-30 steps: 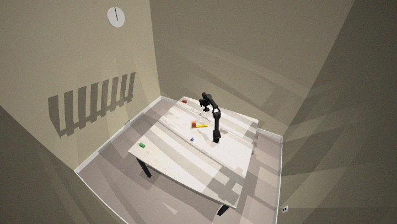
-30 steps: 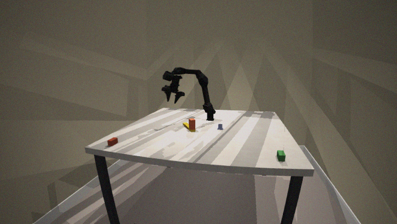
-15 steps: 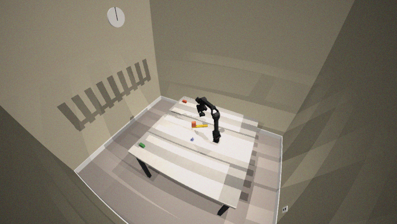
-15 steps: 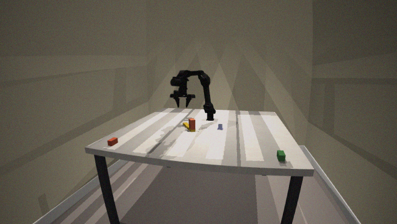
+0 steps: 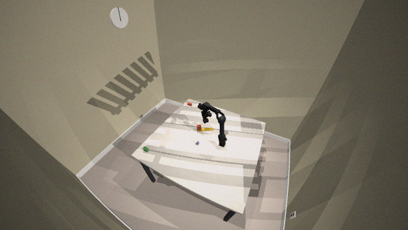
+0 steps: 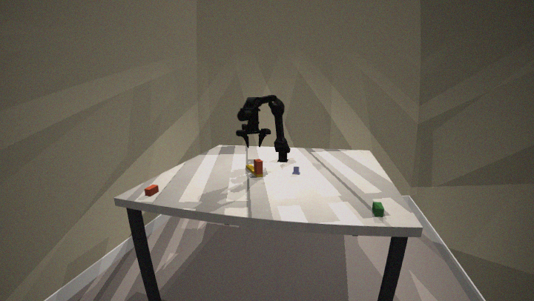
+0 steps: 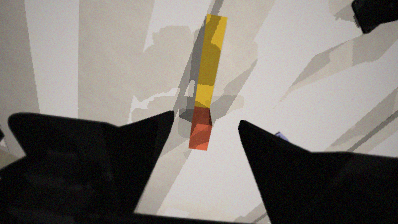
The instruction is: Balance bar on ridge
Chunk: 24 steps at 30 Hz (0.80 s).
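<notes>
The yellow bar [image 5: 208,129] [image 6: 251,169] [image 7: 210,60] lies flat on the table [image 5: 222,182] [image 6: 317,194]. A red-orange block [image 5: 199,127] [image 6: 258,166] [image 7: 201,132] stands upright on one end of it. The small blue-violet ridge [image 5: 197,143] [image 6: 296,170] stands apart from the bar, nearer the arm's base side in the exterior view; only a bit of the ridge [image 7: 281,136] shows past a finger in the wrist view. My gripper [image 5: 205,121] [image 6: 254,146] [image 7: 207,119] is open and empty, pointing down, well above the bar.
A loose red block [image 5: 189,104] [image 6: 151,190] lies near one table corner. A green block [image 5: 146,149] [image 6: 377,208] lies near another corner. The arm's base [image 5: 222,141] [image 6: 282,155] stands on the table beyond the bar and ridge in the exterior view. Striped shadows cross the table.
</notes>
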### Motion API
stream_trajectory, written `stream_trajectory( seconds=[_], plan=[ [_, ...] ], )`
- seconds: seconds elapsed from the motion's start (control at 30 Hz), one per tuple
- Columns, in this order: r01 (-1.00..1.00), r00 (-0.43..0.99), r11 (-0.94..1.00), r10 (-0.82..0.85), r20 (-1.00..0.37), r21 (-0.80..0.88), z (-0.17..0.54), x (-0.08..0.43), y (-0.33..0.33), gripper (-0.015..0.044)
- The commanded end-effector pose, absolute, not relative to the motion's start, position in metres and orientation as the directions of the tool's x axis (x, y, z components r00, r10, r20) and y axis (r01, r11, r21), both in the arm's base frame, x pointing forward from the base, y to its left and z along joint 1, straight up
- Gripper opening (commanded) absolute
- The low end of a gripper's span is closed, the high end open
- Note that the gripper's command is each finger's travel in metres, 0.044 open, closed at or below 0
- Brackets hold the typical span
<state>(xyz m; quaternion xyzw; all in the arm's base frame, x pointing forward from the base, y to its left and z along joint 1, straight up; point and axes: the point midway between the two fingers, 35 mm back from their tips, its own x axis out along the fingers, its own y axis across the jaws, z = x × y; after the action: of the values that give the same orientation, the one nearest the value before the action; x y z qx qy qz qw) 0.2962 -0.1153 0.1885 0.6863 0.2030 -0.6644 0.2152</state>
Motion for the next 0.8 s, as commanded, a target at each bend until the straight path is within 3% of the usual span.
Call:
stream_trajectory(
  seconds=[0.0,0.5,0.77],
  plan=[
    [0.559,0.026,-0.829,-0.01,-1.0,0.023,0.176,0.297,-0.116,0.0315],
    [0.559,0.026,-0.829,-0.01,-1.0,0.023,0.078,0.298,-0.116,0.0315],
    [0.559,0.026,-0.829,-0.01,-1.0,0.023,0.071,0.297,-0.116,0.0315]
  ],
)
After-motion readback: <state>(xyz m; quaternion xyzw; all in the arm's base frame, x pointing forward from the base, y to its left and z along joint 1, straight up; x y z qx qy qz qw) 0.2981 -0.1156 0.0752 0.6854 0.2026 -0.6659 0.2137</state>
